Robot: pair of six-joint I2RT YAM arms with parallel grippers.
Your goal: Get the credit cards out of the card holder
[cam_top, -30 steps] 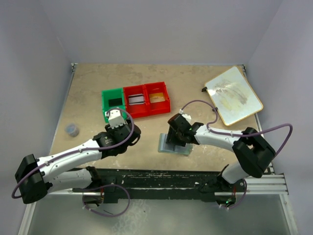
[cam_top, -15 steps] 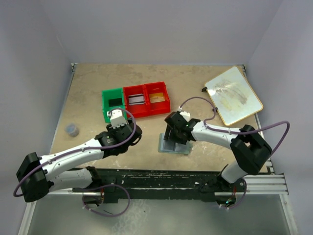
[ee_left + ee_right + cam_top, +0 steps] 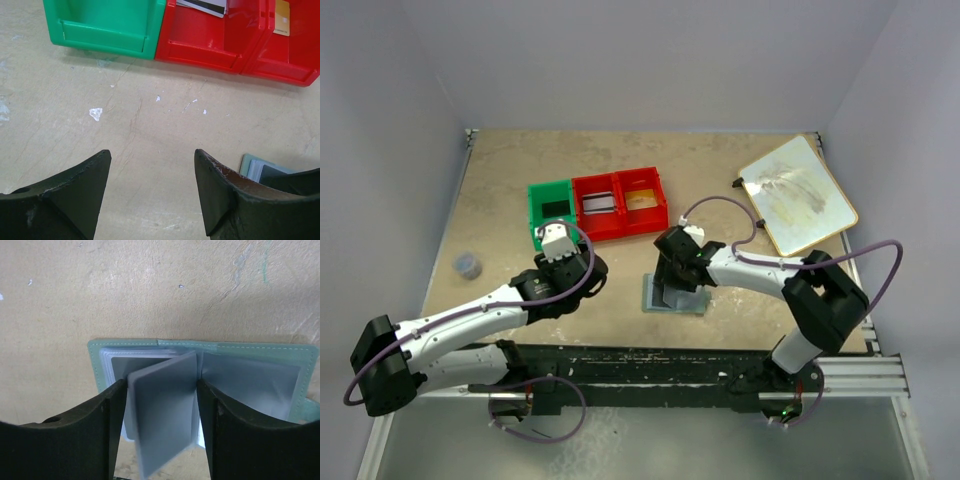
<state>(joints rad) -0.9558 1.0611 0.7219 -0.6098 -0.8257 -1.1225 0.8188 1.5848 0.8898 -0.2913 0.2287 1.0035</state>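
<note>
Precariously, the right gripper (image 3: pixel 161 390) pinches a tilted credit card (image 3: pixel 165 415) by its edges; a slip could drop it or drag the card holder (image 3: pixel 260 346) along. The left gripper (image 3: pixel 152 160) hangs spread, empty.

A robotics lab test cell is indicated: a worn beige tabletop (image 3: pixel 500 190) is boxed in by plain pale lilac wall panels (image 3: pixel 650 60), and white-and-black robot arms (image 3: pixel 470 320) trailing purple cables are bolted to a dark slotted metal rail (image 3: pixel 650 362) along its near edge. A green plastic bin (image 3: pixel 550 190) and red plastic bins (image 3: pixel 620 228) are set out near the tabletop's middle.
</note>
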